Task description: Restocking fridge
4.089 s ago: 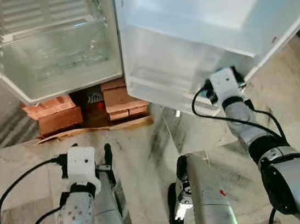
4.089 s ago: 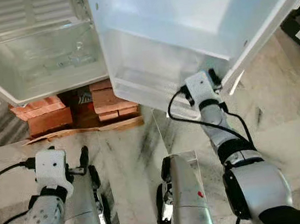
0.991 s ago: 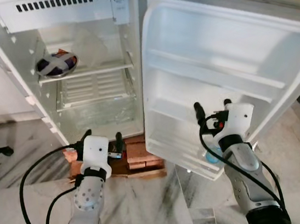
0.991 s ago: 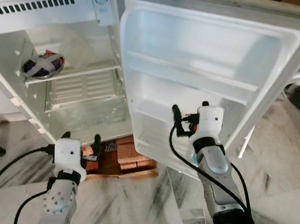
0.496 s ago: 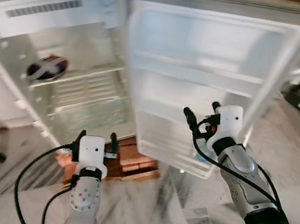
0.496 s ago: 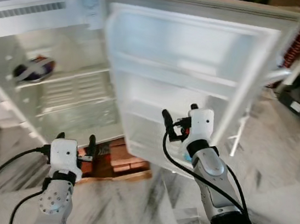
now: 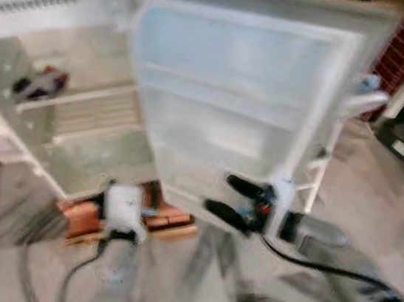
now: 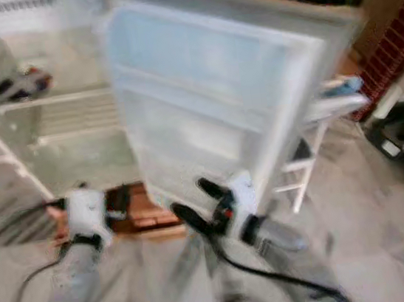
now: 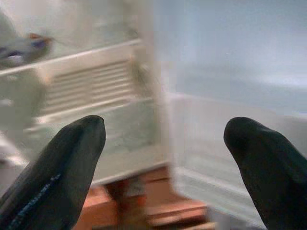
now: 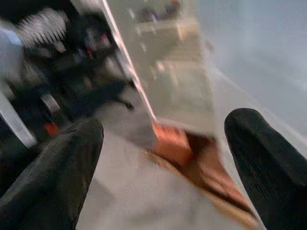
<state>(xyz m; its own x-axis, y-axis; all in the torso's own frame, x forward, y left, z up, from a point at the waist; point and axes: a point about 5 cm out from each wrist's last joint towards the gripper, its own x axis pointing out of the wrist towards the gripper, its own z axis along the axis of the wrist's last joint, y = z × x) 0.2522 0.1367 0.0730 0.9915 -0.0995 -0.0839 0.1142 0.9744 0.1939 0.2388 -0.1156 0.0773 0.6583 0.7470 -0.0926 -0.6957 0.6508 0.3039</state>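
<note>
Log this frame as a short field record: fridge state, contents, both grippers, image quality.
fridge: open, standing on bricks
door: swung wide, shelves look bare
contents: one dark bowl-like item on the upper shelf
left gripper: open, empty, facing the fridge
right gripper: open, empty, in front of the door's lower inner face
image quality: heavy motion blur

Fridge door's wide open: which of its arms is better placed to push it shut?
Probably the right. The right gripper, fingers open, hangs in front of the open door's lower inner face. The left gripper, also open, is over by the bricks under the fridge cabinet.
</note>
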